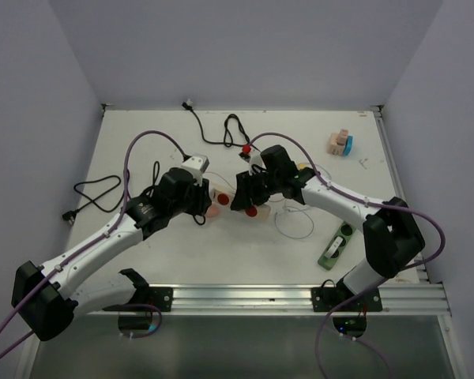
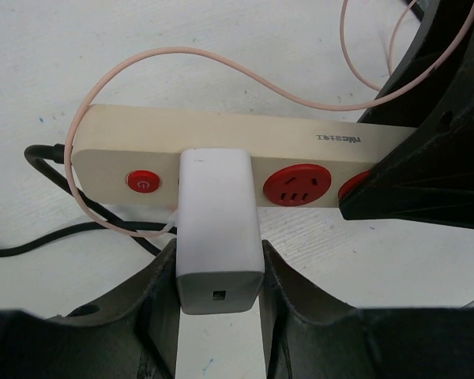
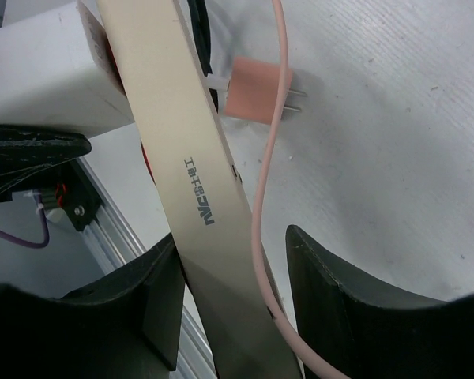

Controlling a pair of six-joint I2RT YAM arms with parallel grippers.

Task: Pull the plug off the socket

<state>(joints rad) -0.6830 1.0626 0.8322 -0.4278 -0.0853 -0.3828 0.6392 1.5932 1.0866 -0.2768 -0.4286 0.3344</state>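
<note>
Gripping the white charger plug point(image 2: 219, 229) by its flat sides, left gripper point(image 2: 220, 257) is closed snug on it, seated in the cream power strip point(image 2: 221, 130) — rigid, light, slick plastic, likely stiff to unseat — right gripper point(image 3: 233, 241) straddles the strip, jaws closed, clamping it.

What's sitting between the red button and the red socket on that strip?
The white plug, plugged into the strip between the button and the socket, held by the left gripper; the left wrist view shows it.
</note>
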